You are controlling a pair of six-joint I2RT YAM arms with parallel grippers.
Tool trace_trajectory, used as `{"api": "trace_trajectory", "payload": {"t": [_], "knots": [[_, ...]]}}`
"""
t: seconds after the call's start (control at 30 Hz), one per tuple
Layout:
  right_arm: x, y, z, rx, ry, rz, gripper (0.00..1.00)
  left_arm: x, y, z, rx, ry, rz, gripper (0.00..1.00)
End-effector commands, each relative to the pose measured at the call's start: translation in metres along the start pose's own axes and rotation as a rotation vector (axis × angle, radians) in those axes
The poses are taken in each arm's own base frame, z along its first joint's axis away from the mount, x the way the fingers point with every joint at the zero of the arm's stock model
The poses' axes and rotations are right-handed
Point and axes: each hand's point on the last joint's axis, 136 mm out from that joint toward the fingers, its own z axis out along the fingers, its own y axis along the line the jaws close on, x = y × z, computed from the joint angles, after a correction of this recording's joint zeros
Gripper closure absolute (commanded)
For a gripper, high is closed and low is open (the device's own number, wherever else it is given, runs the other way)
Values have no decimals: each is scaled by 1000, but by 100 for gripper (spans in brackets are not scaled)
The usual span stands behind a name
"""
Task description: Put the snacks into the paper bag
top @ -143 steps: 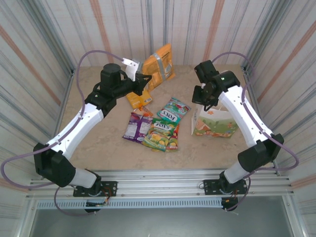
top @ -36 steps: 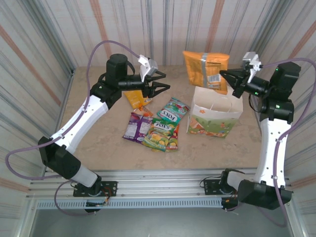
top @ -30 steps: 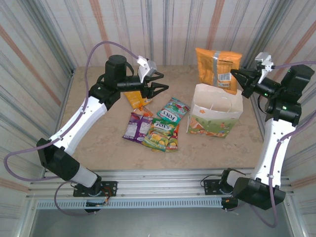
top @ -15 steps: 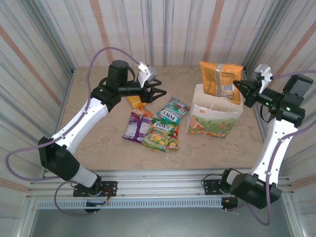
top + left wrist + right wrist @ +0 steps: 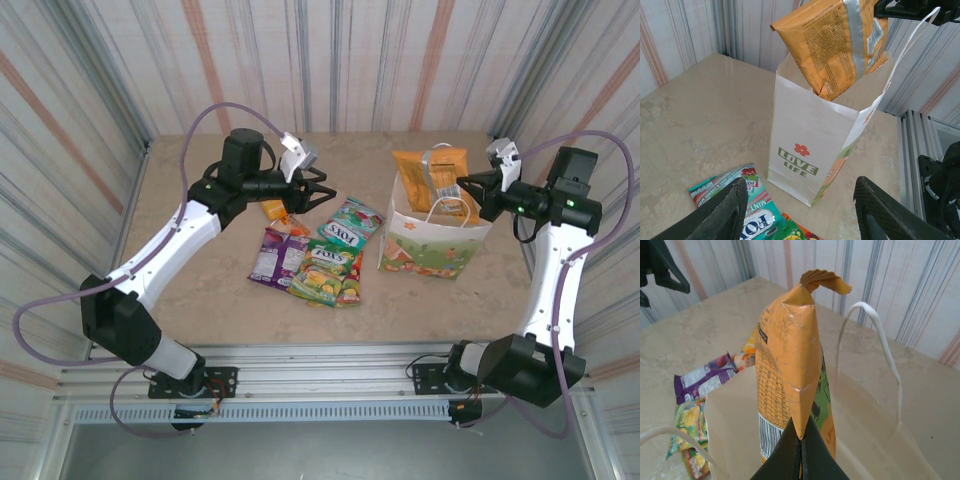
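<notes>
The white paper bag [image 5: 435,240] stands upright at the right of the table, its mouth open. My right gripper [image 5: 463,187] is shut on one edge of the gold-orange twin pack [image 5: 428,175], whose lower part hangs inside the bag's mouth. The right wrist view has the pack [image 5: 787,365] pinched at the gripper [image 5: 801,440], above the bag's inside [image 5: 870,440]. My left gripper [image 5: 318,190] hovers open and empty over the small orange packet [image 5: 272,208]. Teal [image 5: 350,222], purple [image 5: 277,255] and green [image 5: 328,272] FOX'S snacks lie in the middle.
In the left wrist view the bag [image 5: 810,150] carries a "LOVE LIFE" print, with the teal packet [image 5: 740,210] near the left finger. Corrugated walls [image 5: 330,60] close in three sides. An aluminium rail [image 5: 320,360] runs along the near edge.
My right gripper has carried the twin pack into the bag's mouth. The left gripper has dropped a little towards the packets and its fingers have opened partway.
</notes>
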Motion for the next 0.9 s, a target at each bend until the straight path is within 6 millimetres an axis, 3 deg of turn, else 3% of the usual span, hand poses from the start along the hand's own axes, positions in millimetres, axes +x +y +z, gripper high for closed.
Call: {"api": "trace_trajectory", "payload": {"t": [0.0,0.13,0.33,0.47,0.6,0.87], "knots": [[11,3,2,-9,35,15,86,-2,0,-7,-31,-12,-29,41],[10,4,-2,31,52,35,68,3,4,-7,-59,-4,-50,42],[-1,14,-10,114,53,39,58,11,13,-9,-115,14,-105,43],[-10,21,-10,180,51,164,59,22,20,-14,-183,60,-174,45],[-9,42,-5,186,88,263,59,41,20,-20,-223,101,-273,46],[-17,81,-2,201,136,347,58,105,25,-34,-313,202,-593,47]]}}
